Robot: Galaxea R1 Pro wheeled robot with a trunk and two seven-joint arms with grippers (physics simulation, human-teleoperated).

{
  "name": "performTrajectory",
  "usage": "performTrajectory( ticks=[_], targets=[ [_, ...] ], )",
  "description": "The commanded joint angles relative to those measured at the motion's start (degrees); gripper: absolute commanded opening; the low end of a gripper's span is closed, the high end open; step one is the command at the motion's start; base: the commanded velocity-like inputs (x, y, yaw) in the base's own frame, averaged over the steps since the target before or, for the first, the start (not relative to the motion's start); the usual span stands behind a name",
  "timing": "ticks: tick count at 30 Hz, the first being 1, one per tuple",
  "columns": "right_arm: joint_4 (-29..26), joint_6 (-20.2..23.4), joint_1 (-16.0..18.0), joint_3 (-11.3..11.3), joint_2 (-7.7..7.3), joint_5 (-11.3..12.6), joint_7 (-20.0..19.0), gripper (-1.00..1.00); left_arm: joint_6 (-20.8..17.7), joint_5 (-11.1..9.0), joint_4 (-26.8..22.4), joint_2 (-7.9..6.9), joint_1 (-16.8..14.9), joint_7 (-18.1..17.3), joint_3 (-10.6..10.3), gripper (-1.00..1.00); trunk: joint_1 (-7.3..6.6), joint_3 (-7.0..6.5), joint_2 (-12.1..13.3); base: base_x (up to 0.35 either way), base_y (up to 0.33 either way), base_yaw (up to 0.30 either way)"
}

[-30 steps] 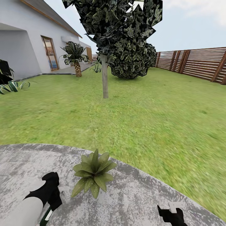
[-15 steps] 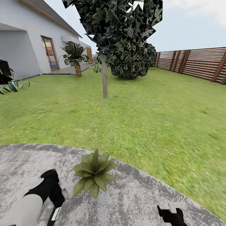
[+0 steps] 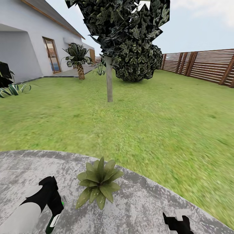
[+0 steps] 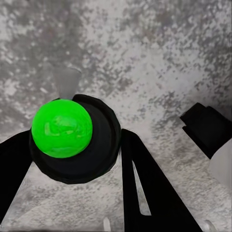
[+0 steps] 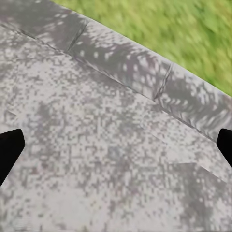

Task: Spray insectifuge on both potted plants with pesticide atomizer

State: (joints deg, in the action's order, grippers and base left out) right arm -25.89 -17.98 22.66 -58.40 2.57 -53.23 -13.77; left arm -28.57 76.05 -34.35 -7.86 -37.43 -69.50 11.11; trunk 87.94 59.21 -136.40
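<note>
Nearest, the left end effector (image 3: 53, 208) is pinching the atomizer (image 3: 53, 223), its dark fingers (image 4: 145, 183) pressing in on either side of the bottle's dark round body, so the pick-up part of the task is looking done. A bright green ball (image 4: 62, 127) is sitting on the near end of the bottle in the left wrist view, and a small green spot is glowing beside the end effector in the head view. I am reading that as spraying getting under way, though no mist or coating is showing on any leaves. The right end effector (image 3: 177, 222) is hanging spread and empty over the grey paving (image 3: 139, 208), its fingertips (image 5: 9, 147) standing well apart. Just beside the left end effector, the potted plant (image 3: 99, 182) is sitting on the paving near the edge of the lawn (image 3: 146, 130), its olive leaves looking untouched, so covering it fully, and then the second plant, is what is left. Farther off, a tree (image 3: 109, 81), a round bush (image 3: 138, 61), the slat fence (image 3: 208, 65) and the house (image 3: 26, 42) are closing off the garden. Compared with half a second ago, the left arm is sitting slightly lower and further from the plant, the bottle is angling differently, the green spot is new, and the whole view is shifting a little, so the camera is moving too
</note>
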Motion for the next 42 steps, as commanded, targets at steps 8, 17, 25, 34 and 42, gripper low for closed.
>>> performTrajectory(
  ticks=[8,17,25,34,42],
  targets=[
    [-0.1,-0.2,0.1,-0.5,0.06,-0.3,-0.5,1.0,-0.8,0.3,0.3,0.05,0.1,1.2,0.1,-1.0,0.0,0.05,0.0,0.011,0.01,0.0],
    [-0.1,-0.1,0.0,-0.5,0.06,-0.3,-0.5,1.0,-0.5,0.3,0.5,-0.74,1.3,2.9,0.3,-1.0,0.0,0.05,0.0,0.0,0.0,0.0],
    [-0.1,-0.2,0.0,-0.5,0.06,-0.3,-0.5,1.0,-0.8,0.3,-0.6,-0.5,-0.6,2.6,-0.2,-1.0,0.0,0.05,0.0,0.0,0.0,0.0],
    [0.4,-0.2,0.0,-0.5,0.06,-0.3,-0.5,1.0,0.0,1.2,-0.9,-2.38,-1.2,2.6,-0.4,-1.0,0.0,0.05,0.0,0.0,0.0,0.0],
    [0.7,-0.2,0.0,-0.5,0.06,-0.3,-0.5,1.0,0.2,1.2,0.1,-2.35,-0.4,2.8,-0.5,-1.0,0.0,0.05,0.0,0.0,0.0,0.0]
  ],
)
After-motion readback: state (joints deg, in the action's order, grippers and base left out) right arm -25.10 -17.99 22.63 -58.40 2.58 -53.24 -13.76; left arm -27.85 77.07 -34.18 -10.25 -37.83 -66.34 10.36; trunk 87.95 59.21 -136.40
